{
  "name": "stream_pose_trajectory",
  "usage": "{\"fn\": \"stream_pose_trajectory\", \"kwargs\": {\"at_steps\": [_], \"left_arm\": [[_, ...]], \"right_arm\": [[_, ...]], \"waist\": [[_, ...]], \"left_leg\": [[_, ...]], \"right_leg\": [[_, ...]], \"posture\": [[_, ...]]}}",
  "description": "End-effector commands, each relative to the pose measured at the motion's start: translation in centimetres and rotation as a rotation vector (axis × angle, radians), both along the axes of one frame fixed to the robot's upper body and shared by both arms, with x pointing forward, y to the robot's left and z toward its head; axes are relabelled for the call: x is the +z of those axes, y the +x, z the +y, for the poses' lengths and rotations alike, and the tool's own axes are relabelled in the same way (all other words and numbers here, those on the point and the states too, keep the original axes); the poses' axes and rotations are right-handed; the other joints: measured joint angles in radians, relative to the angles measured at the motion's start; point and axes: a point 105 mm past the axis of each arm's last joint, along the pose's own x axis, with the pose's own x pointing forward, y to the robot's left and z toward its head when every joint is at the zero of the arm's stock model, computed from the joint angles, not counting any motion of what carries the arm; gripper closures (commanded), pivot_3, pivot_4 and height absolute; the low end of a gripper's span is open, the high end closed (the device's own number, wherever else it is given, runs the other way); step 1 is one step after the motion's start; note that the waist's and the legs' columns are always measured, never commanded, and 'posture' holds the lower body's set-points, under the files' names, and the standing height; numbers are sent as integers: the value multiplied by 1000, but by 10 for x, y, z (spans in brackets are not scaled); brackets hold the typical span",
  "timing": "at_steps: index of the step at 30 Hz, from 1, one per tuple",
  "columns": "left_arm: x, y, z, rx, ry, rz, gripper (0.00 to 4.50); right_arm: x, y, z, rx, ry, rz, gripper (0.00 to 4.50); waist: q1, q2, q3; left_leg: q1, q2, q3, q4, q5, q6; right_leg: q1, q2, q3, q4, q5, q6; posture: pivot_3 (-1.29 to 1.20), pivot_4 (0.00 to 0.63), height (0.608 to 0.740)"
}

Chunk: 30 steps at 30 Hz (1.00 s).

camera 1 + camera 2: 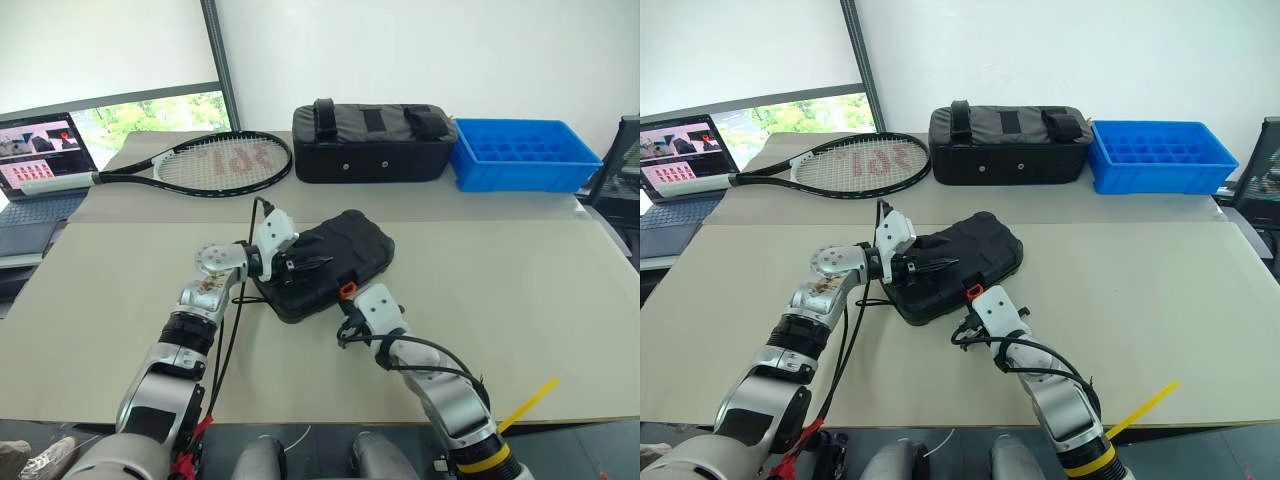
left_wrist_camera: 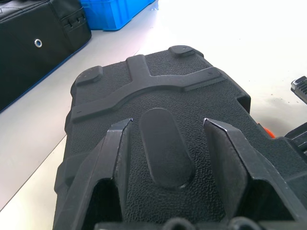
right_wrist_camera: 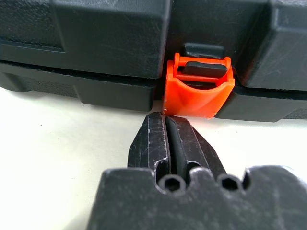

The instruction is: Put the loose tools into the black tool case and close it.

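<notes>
The black tool case (image 1: pixel 330 262) is seen lying closed on the beige tabletop (image 1: pixel 520 290) at the centre of the head-camera frame, its textured lid down on its base. The orange latch (image 3: pixel 199 88) is set on the case's near edge and is seen close up from the right wrist, where the seam between lid and base is drawn tight on both sides of it.

The left end effector (image 1: pixel 300 266) is laid over the lid from the left of the frame, its two black fingers (image 2: pixel 112 158) spread apart, one on either side of a raised oval on the shell; nothing is gripped between them, and whether they press on the lid cannot be told. The right end effector (image 3: pixel 168 127) is brought up from the lower right of the frame, its fingers pressed together with nothing between them, and its tip is placed just below the orange latch, at or almost at its lower edge.

Along the far edge of the tabletop, a tennis racket (image 1: pixel 215 162) is laid at upper left, a black fabric bag (image 1: pixel 372 142) with straps is stood at upper centre, and a blue plastic crate (image 1: pixel 525 155) is set just beside the bag at upper right. A laptop (image 1: pixel 40 165) with a lit screen is seen at the far left.
</notes>
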Motion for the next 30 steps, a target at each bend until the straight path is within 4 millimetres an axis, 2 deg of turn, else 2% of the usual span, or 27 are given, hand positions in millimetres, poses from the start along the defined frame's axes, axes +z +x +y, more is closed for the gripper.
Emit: {"fn": "stream_pose_trajectory", "kwargs": {"at_steps": [1,2,9,18,22,23,30], "left_arm": [[-27,-5,8,20,47,93,1999],[-27,-5,8,20,48,92,1999],[-26,-4,7,15,52,89,1999],[-26,-5,7,13,58,89,1999],[-27,-6,9,16,59,89,1999],[-27,-6,9,17,59,90,1999],[-28,-6,8,17,57,90,1999]], "right_arm": [[29,7,-5,-48,61,-123,3130],[30,7,-5,-51,67,-124,2905],[38,11,-9,-74,137,-195,2905],[35,12,-7,-22,141,-245,2905],[30,11,-11,-18,116,-229,1946],[30,10,-11,-9,111,-227,1568],[30,12,-9,84,113,-207,1568]], "waist": [[0,0,0],[-1,0,0],[-1,0,0],[-3,0,0],[-4,0,0],[-4,0,0],[-4,0,0]], "left_leg": [[0,0,0,0,0,0],[0,0,0,0,0,0],[0,0,0,0,0,0],[0,0,0,0,0,0],[1,0,0,0,0,0],[1,0,0,0,0,0],[1,0,0,0,0,0]], "right_leg": [[0,0,0,0,0,0],[0,0,0,0,0,0],[0,0,0,0,0,0],[0,0,0,0,0,0],[0,0,0,0,0,0],[0,0,0,0,0,0],[0,0,1,0,0,0]], "posture": [[0,150,707],[0,150,707],[0,150,707],[0,150,707],[0,150,707],[0,150,707],[0,150,707]]}}
